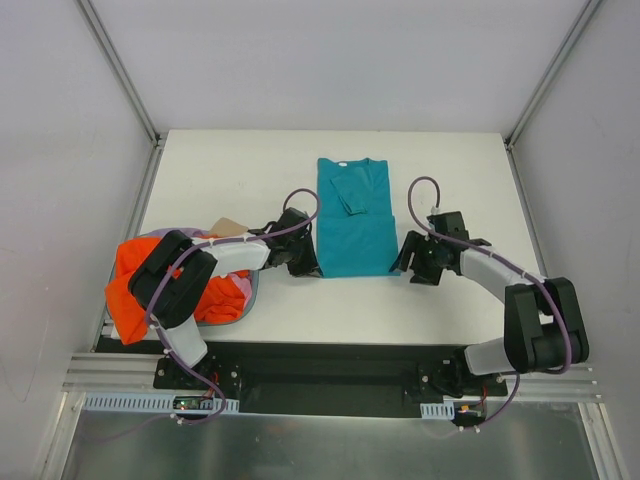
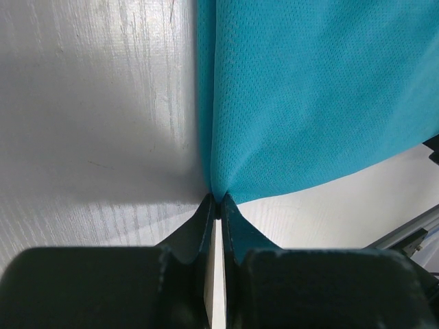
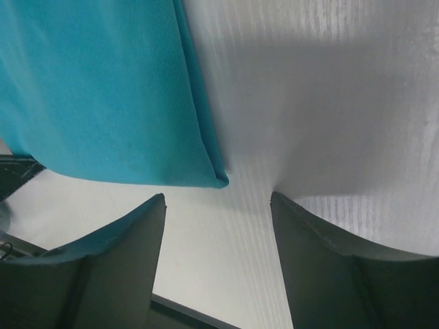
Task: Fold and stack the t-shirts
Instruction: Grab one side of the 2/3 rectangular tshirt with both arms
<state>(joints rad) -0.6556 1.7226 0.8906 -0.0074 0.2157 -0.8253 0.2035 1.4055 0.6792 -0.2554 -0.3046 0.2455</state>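
**Teal t-shirt [image 1: 352, 225] pinched at one hem corner, with the other corner lying free**

Left gripper [image 2: 218, 200]: its two dark, smooth, wedge-shaped fingers [image 2: 199, 229] are pressed together tip to tip. The shirt's near left corner is nipped between them. From that pinch the cloth fans outward in soft, shallow creases. Its surface is a matte, fine-knit mesh dotted with tiny pinholes.

Right gripper [image 3: 218, 199]: the blunt dark fingers stand wide apart and grasp nothing. The shirt's near right corner lies flat just beyond the tips, closer to the finger on the left of that view, and touches neither. The corner is a doubled layer with a clean folded edge.

Tabletop [image 1: 230, 170]: white and hard, with faint ribbed streaks.

From overhead, the shirt forms a narrow upright rectangle with its sleeves turned inward. It lies at the middle of the tabletop, with the collar toward the far edge and the hem toward the near edge. The two grippers flank the hem corners.

An orange t-shirt [image 1: 125, 285] sits crumpled by the near left corner, partly under the left arm. A lavender-pink t-shirt [image 1: 243, 288] shows at its right side. A tan card piece [image 1: 228, 226] lies just beyond that heap.
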